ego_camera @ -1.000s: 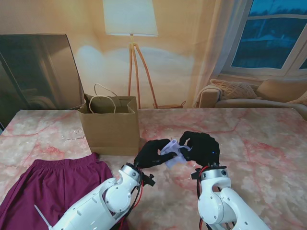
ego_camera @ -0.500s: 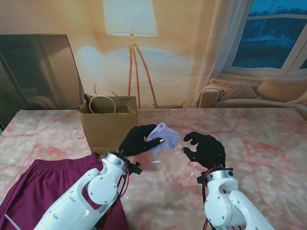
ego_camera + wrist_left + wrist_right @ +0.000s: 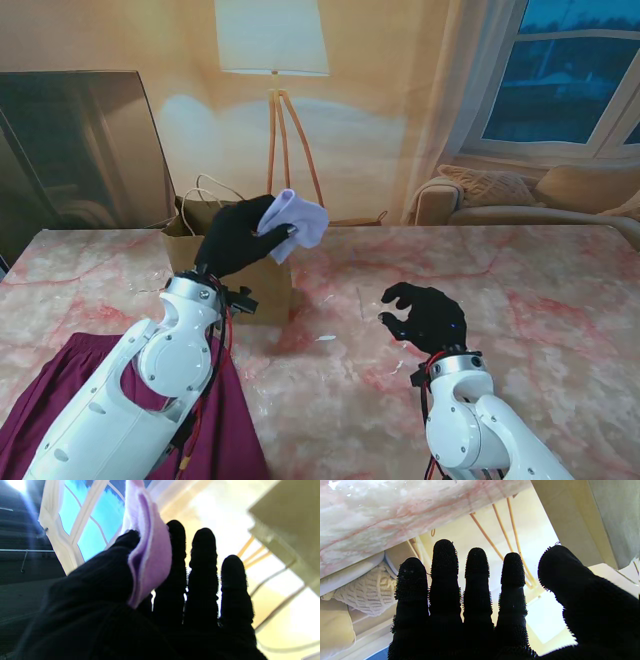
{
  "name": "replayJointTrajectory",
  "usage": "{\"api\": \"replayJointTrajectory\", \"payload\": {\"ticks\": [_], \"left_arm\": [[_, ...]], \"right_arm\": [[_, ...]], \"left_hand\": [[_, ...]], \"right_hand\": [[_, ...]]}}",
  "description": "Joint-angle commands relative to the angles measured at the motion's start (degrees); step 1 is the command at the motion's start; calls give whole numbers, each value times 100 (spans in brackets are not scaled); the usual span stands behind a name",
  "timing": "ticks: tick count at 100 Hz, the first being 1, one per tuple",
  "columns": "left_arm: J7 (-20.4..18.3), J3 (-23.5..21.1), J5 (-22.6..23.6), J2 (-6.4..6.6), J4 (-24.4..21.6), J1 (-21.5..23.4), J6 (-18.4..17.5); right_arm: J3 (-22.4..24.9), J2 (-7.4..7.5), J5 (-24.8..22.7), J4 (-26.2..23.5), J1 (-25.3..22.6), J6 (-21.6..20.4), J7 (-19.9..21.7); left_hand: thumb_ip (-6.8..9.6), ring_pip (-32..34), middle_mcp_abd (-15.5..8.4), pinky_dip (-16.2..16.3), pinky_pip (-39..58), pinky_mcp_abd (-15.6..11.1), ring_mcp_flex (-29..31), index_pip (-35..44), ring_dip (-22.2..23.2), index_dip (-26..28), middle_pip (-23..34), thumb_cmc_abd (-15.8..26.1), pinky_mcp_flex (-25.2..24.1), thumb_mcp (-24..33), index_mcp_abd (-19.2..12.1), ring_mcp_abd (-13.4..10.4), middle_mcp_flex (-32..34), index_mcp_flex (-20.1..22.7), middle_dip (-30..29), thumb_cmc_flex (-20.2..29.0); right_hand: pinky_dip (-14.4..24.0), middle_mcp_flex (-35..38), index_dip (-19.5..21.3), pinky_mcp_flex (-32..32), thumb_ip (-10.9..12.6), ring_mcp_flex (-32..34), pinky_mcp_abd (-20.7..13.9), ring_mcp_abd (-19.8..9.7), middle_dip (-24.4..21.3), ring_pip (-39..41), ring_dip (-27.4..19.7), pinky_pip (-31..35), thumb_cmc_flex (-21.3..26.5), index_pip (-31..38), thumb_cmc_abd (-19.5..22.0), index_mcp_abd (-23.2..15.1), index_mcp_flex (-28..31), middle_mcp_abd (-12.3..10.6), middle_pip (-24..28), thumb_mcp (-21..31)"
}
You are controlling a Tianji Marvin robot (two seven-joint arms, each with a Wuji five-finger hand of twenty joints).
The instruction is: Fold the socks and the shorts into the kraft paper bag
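Now the left hand [image 3: 238, 238] is raised over the kraft paper bag [image 3: 228, 270], fingers clamped on the folded lavender socks [image 3: 298, 220]. Socks stick out to the right of the hand, above the bag's right top edge, off the surface. Left wrist view: the socks [image 3: 150, 555] sit pinched between thumb and the first finger, other fingers [image 3: 203, 575] straight and close together behind the fabric.

Bag stands upright on the pink marbled surface [image 3: 520, 290], at the far left part, mouth open, handles [image 3: 215, 190] poking up behind the hand. Left arm crosses in front of the bag's lower left part.

Right hand [image 3: 425, 315] hovers low over the surface, right of centre, well apart from bag and socks. Holds nothing, fingers loosely spread and slightly curled. Right wrist view: four fingers [image 3: 445, 580] extended side by side, thumb off to one side, nothing between them.

Maroon shorts [image 3: 70, 400] lie flat on the surface at near left, nearer to me than the bag, partly covered by the left arm; whether they touch the bag cannot be told. Small white scrap [image 3: 325, 338] on the surface between bag and right hand, too small to identify.
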Motion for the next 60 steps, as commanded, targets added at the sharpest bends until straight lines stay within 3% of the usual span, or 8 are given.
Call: {"api": "replayJointTrajectory", "payload": {"ticks": [1,21,37,60], "left_arm": [[48,-178,-33,48,-174,3,20],[96,-678,-112,40,-646,159,377],[99,-1089,101,72,-921,245,614],[-151,-1568,295,147,-855,175,915]], "right_arm": [[-26,-8,4,-1,-15,7,-8],[-36,-19,46,13,-20,27,-30],[-27,-20,58,11,-30,38,-25],[-18,-17,98,12,-24,21,26]], "left_hand": [[-229,-55,-222,31,153,-84,101,99,-16,210,93,221,12,-11,-412,-146,175,230,125,261],[-218,-89,-204,24,143,-89,87,44,-24,248,57,229,7,-46,-423,-139,166,237,124,289],[-209,-129,-289,22,150,-125,93,18,-40,294,30,244,47,-76,-528,-218,162,235,125,271],[-191,-221,-335,7,80,-63,36,-30,-65,334,-39,250,-8,-117,-664,-243,126,219,139,285]], "right_hand": [[121,-197,42,-82,275,-94,-31,-72,81,-7,46,-44,-279,-124,125,-60,-253,-106,78,-99],[171,-233,41,-84,290,-104,-29,-77,107,48,97,-18,-254,-131,136,-67,-289,-107,90,-123],[188,-240,39,-86,291,-116,-25,-78,118,67,119,-22,-262,-131,143,-66,-292,-114,94,-124],[220,-235,34,-96,290,-121,-20,-76,131,107,153,-8,-316,-136,242,-93,-306,-111,98,-171]]}}
